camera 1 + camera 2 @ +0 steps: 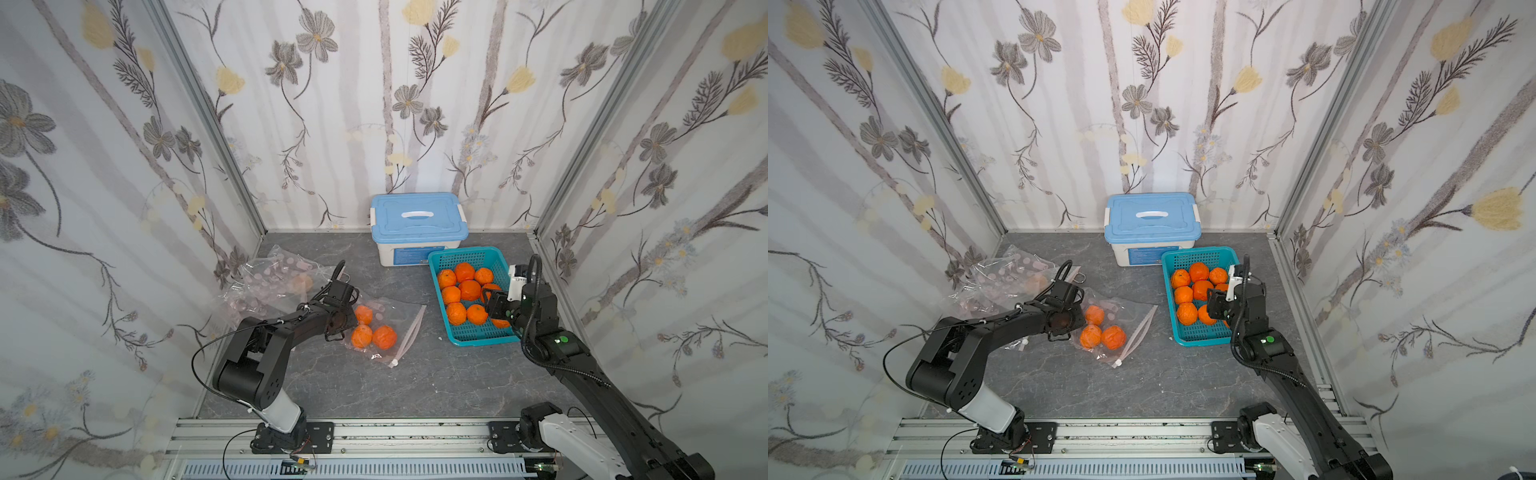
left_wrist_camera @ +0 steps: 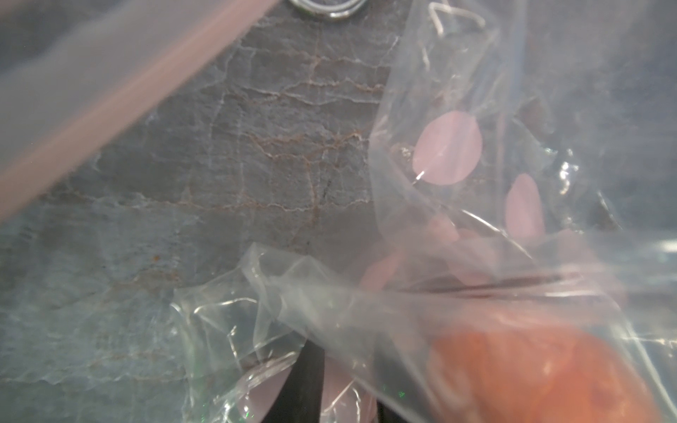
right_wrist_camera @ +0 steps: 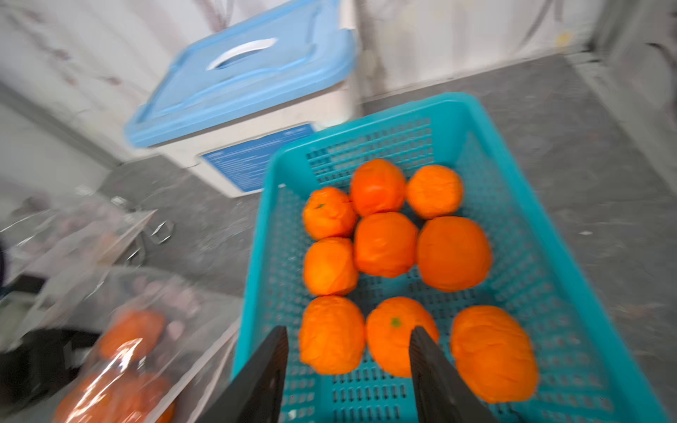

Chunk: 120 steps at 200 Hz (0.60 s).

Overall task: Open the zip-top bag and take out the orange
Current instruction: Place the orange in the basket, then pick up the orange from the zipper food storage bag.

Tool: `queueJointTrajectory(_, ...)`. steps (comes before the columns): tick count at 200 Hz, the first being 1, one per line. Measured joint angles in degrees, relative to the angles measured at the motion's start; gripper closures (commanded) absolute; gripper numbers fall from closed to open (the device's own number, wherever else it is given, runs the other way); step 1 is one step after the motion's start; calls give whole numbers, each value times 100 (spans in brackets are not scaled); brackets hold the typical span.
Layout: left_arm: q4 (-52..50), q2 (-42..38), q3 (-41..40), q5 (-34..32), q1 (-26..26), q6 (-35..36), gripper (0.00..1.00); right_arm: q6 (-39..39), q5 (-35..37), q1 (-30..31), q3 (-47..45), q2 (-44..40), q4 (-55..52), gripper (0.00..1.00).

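The clear zip-top bag point(image 1: 401, 318) with pink dots lies mid-table, its pink zip strip point(image 1: 411, 332) facing the basket. Three oranges point(image 1: 361, 336) show inside it in both top views point(image 1: 1091, 336). My left gripper point(image 1: 347, 320) sits at the bag's left end; in the left wrist view its dark fingers point(image 2: 304, 381) are shut on bag film, with an orange point(image 2: 549, 377) close beside them. My right gripper point(image 3: 348, 331) hangs open and empty over the teal basket point(image 1: 467, 250), above the near oranges point(image 3: 331, 335) in it.
The basket point(image 1: 1200, 251) holds several loose oranges. A white box with a blue lid point(image 1: 417, 216) stands against the back wall. More crumpled dotted bags point(image 1: 274, 278) lie at the back left. Patterned walls close in on three sides.
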Motion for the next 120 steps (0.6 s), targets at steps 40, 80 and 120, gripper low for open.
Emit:
queueJointTrajectory(40, -15, 0, 9, 13, 0, 0, 74, -175, -688, 1506, -413, 192, 918, 75)
queueJointTrajectory(80, -15, -4, 2, 35, 0, 0, 74, -439, -876, 2732, -105, 1311, 1342, 83)
queueJointTrajectory(120, -15, -7, 2, 52, 0, 0, 74, -632, -879, 2955, 422, 2328, 1515, 88)
